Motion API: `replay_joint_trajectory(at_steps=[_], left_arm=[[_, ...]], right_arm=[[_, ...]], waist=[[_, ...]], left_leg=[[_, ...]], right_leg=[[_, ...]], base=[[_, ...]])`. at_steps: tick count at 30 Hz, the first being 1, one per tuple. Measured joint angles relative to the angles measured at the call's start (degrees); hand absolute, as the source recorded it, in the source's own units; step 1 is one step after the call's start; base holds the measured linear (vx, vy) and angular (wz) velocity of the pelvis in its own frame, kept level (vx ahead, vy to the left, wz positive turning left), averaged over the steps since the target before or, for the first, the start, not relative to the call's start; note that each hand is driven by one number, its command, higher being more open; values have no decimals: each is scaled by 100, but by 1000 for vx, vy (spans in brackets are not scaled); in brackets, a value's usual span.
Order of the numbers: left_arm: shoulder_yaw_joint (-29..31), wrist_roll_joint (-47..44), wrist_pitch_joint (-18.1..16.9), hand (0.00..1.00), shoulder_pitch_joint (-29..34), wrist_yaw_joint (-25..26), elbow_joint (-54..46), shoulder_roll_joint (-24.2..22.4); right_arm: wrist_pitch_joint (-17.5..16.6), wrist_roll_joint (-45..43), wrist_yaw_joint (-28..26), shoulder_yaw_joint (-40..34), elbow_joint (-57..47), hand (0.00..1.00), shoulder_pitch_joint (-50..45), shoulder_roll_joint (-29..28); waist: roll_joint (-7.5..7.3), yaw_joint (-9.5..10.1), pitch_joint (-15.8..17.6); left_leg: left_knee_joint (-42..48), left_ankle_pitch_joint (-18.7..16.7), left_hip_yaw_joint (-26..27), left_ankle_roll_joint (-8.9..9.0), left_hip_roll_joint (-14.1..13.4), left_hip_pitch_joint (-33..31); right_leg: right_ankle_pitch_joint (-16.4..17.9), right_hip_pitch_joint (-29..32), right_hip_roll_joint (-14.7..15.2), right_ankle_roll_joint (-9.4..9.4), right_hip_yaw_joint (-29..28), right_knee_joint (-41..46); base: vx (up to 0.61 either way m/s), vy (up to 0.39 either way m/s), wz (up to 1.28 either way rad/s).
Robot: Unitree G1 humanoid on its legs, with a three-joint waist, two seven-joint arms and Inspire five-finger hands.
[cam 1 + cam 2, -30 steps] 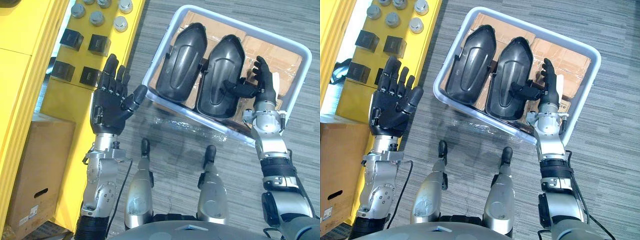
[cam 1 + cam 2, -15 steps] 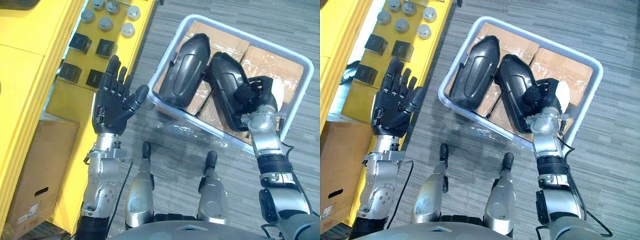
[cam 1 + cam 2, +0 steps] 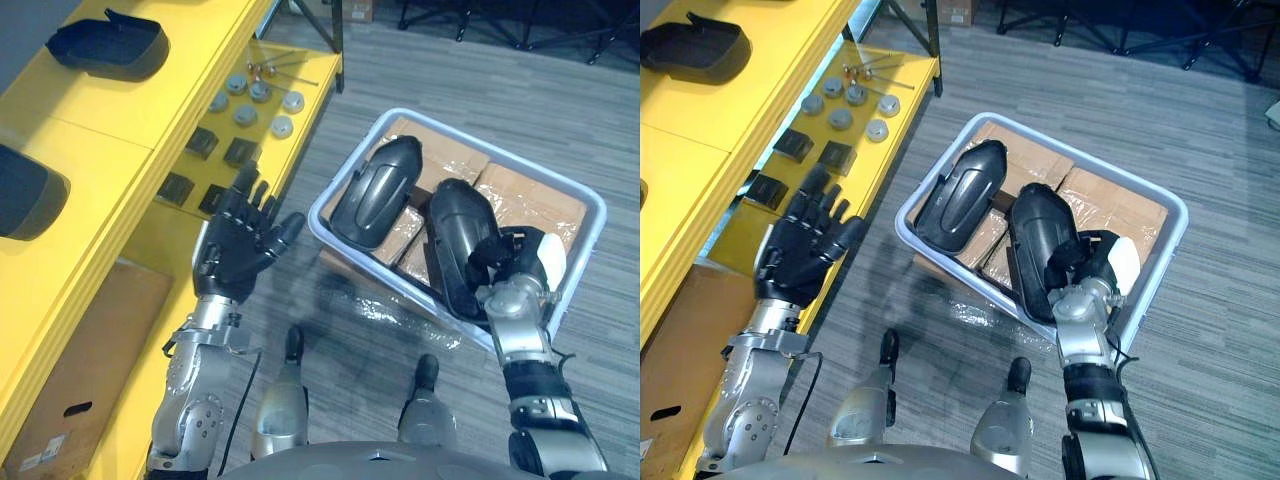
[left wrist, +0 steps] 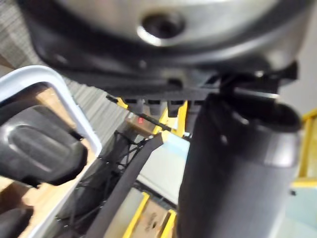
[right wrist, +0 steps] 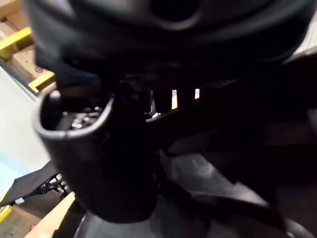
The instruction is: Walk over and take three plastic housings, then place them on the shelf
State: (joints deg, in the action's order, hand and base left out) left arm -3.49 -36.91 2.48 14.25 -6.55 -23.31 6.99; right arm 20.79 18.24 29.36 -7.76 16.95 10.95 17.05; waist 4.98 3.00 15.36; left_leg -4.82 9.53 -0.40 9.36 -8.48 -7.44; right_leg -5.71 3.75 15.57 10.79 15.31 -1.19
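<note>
The right hand (image 3: 508, 262) reaches into the white bin (image 3: 500, 153), its fingers curled around the edge of the right housing (image 3: 452, 235), which lies beside a second housing (image 3: 375, 190). The left hand (image 3: 235, 258) hovers raised, fingers spread, beside the yellow shelf (image 3: 120, 120).

Grey striped floor (image 3: 400, 90) throughout; yellow tiered shelf unit (image 3: 120, 115) along the left side; brown cardboard box (image 3: 90, 350) on its lower tier

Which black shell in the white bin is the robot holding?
The right shell: the right hand has its fingers curled round its edge. The left shell lies untouched beside it in the white bin.
</note>
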Motion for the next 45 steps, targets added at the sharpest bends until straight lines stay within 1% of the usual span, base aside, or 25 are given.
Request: replay_joint_trajectory(at_steps=[2,3,4,7,8,9,10,12,13,15,16,17,19,21,23,24,25,27,30,32,34,37,40,42,45], left_arm=[[-118,133,353,100,-16,-4,22,24],[-218,137,682,100,-71,-8,64,37],[-310,136,848,100,-127,-34,163,60],[-664,121,1353,100,-431,-122,670,138],[-817,82,1533,100,-618,-122,863,160],[-877,50,1592,100,-686,-118,938,171],[-966,-130,1753,100,-798,-100,1080,206],[-1053,-273,1907,100,-875,-92,1234,200],[-1077,-369,1953,100,-904,-90,1286,203],[-1193,-686,2163,100,-1011,-58,1452,223],[-1223,-796,2188,100,-1049,-37,1522,241],[-1330,-870,2272,100,-1175,18,1693,249],[-1539,-1088,2316,100,-1393,167,2071,232],[-1683,-1418,2382,100,-1726,439,2571,177],[-1700,-1509,2330,100,-2011,615,3071,75],[-1704,-1508,2199,100,-2186,638,3376,4],[-1710,-1508,2118,100,-2253,635,3484,-16],[-1710,-1709,1810,100,-2456,634,3723,-40],[-1768,-1983,1492,100,-2681,642,3886,-65],[-1766,-2172,1236,100,-2873,667,3962,-227],[-1808,-2235,951,100,-3040,697,4087,-421],[-1833,-2457,632,100,-3069,707,4180,-611],[-1848,-2625,483,100,-3072,737,4364,-636],[-1873,-2662,383,100,-3071,788,4453,-637],[-1879,-2808,345,100,-3089,934,4569,-636]], right_arm=[[-27,172,131,-29,-143,0,-71,1],[-112,313,262,-80,-240,0,-93,5],[-181,377,335,-104,-328,0,-94,31],[-511,620,437,-95,-478,0,-59,204],[-627,624,487,-70,-487,0,-45,333],[-686,627,491,-68,-487,0,-28,373],[-813,634,514,-60,-487,0,47,398],[-981,634,599,-57,-487,0,57,409],[-1037,635,636,-54,-487,0,62,410],[-1248,639,757,43,-486,0,87,411],[-1310,648,769,78,-486,0,91,411],[-1418,726,772,145,-487,0,93,411],[-1580,757,773,315,-486,0,108,411],[-1835,833,772,563,-486,0,111,404],[-2038,843,770,725,-486,0,111,378],[-2206,846,770,751,-486,0,119,310],[-2282,846,770,764,-486,0,123,276],[-2491,845,768,951,-485,0,123,206],[-2591,840,767,1092,-472,0,121,8],[-2708,838,768,1220,-426,0,117,-114],[-2729,836,763,1382,-384,0,106,-235],[-2788,829,716,1631,-376,0,105,-397],[-2872,824,704,1706,-359,0,99,-441],[-2916,775,694,1830,-288,0,89,-525],[-2937,705,710,1930,-169,0,82,-672]], waist=[[-24,-33,-121],[-50,-64,-200],[-65,-75,-256],[-115,-175,-574],[-153,-176,-656],[-175,-172,-674],[-231,-193,-731],[-278,-226,-833],[-286,-234,-842],[-315,-243,-930],[-320,-248,-947],[-330,-260,-983],[-356,-315,-1043],[-420,-335,-1085],[-497,-344,-1143],[-540,-365,-1170],[-564,-383,-1185],[-644,-463,-1233],[-685,-489,-1248],[-690,-501,-1250],[-690,-506,-1251],[-694,-510,-1252],[-725,-510,-1272],[-803,-516,-1322],[-902,-528,-1388]], left_leg=[[1,-9,30,5,-9,26],[1,-24,85,13,-21,88],[0,-45,148,14,-27,145],[-1,-81,230,19,-35,225],[-1,-85,256,24,-50,256],[-1,-88,287,28,-61,281],[-2,-99,344,42,-91,322],[-5,-101,381,45,-101,344],[-6,-105,391,49,-101,367],[-24,-148,470,50,-117,396],[-24,-149,487,51,-122,399],[-24,-145,498,49,-127,401],[-24,-143,518,47,-136,413],[-23,-139,579,62,-189,471],[-23,-143,618,73,-242,499],[-22,-149,645,85,-260,509],[-20,-150,664,86,-263,511],[-10,-153,735,90,-264,525],[-10,-170,838,109,-275,610],[-11,-172,872,111,-278,615],[-14,-172,888,112,-297,625],[-23,-180,933,123,-323,668],[-18,-182,940,125,-323,675],[-10,-183,944,125,-323,675],[-9,-184,946,127,-321,682]], right_leg=[[-13,-1,-5,4,-23,-12],[-47,-16,-12,50,-68,-17],[-52,-35,-15,50,-128,-28],[-89,-97,-23,56,-178,-105],[-98,-103,-39,51,-206,-105],[-109,-105,-50,44,-232,-105],[-117,-103,-78,39,-289,-112],[-125,-105,-85,39,-305,-134],[-129,-111,-85,37,-307,-146],[-143,-113,-85,10,-294,-229],[-164,-119,-85,-9,-292,-245],[-215,-148,-91,-33,-288,-287],[-251,-156,-99,-29,-291,-309],[-280,-166,-141,-23,-323,-309],[-281,-160,-192,-36,-350,-309],[-287,-148,-210,-45,-377,-309],[-293,-133,-214,-52,-396,-309],[-319,-96,-215,-57,-465,-310],[-334,-96,-224,-61,-559,-310],[-344,-73,-229,-64,-599,-312],[-342,-71,-247,-74,-605,-313],[-330,-77,-267,-101,-625,-313],[-340,-79,-267,-89,-628,-313],[-349,-79,-266,-76,-628,-313],[-351,-88,-263,-74,-628,-313]], base=[[17,-23,-13],[24,-28,-22],[17,-22,-27],[15,-21,-13],[3,-22,-12],[-22,-25,-21],[-32,-22,-19],[-44,-29,-12],[-62,-28,-8],[-55,-20,-16],[-22,-18,-15],[-11,-19,-8],[-9,-20,-6],[-7,-24,-13],[-6,-35,-14],[-3,-33,-13],[-3,-25,-15],[-4,-17,-14],[-16,-12,-17],[-42,-22,-10],[-39,-22,-6],[-24,-23,-7],[-3,-4,-1],[0,0,0],[0,0,0]])
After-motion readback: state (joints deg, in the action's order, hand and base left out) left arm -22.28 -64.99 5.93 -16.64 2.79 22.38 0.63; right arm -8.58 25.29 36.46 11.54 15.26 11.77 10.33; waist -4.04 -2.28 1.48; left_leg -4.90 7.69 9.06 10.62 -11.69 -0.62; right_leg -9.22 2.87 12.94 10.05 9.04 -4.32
